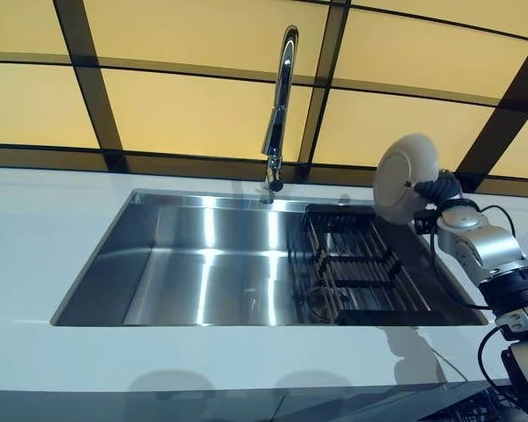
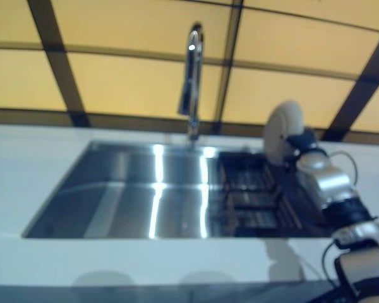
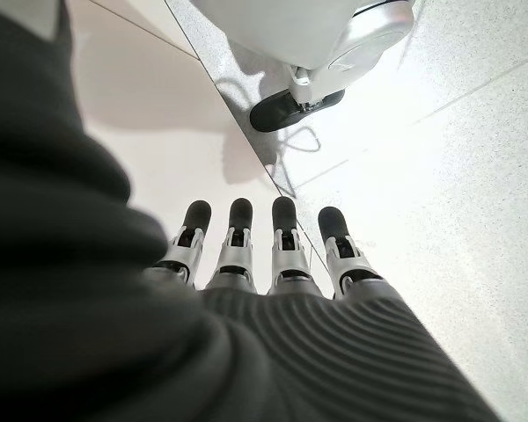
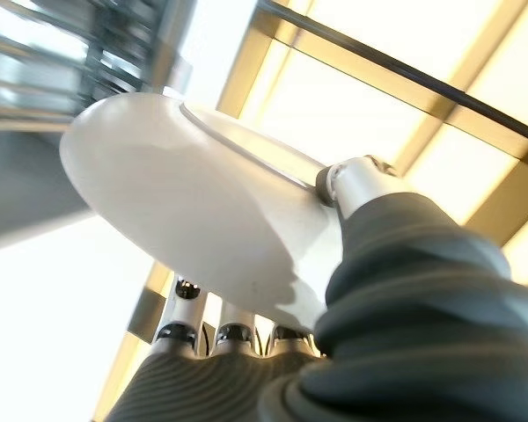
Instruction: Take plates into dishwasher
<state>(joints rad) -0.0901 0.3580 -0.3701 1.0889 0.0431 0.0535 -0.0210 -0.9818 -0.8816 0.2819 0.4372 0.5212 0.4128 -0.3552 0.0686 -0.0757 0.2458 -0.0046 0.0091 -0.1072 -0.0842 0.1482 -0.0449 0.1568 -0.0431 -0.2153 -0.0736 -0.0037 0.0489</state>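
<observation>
A white plate (image 1: 403, 178) stands on edge in the air above the right end of the steel sink (image 1: 202, 264), over the black dish rack (image 1: 356, 268). My right hand (image 1: 436, 195) is shut on it: in the right wrist view the thumb (image 4: 356, 180) lies on the plate (image 4: 194, 202) and the fingers (image 4: 233, 332) sit behind its rim. My left hand (image 3: 255, 255) shows only in the left wrist view, hanging low over the floor with straight fingers and nothing in it.
A tall chrome tap (image 1: 278, 105) rises behind the sink's middle. White worktop (image 1: 44, 237) surrounds the sink, with a yellow panelled wall (image 1: 185, 97) behind. The sink's left half is bare steel.
</observation>
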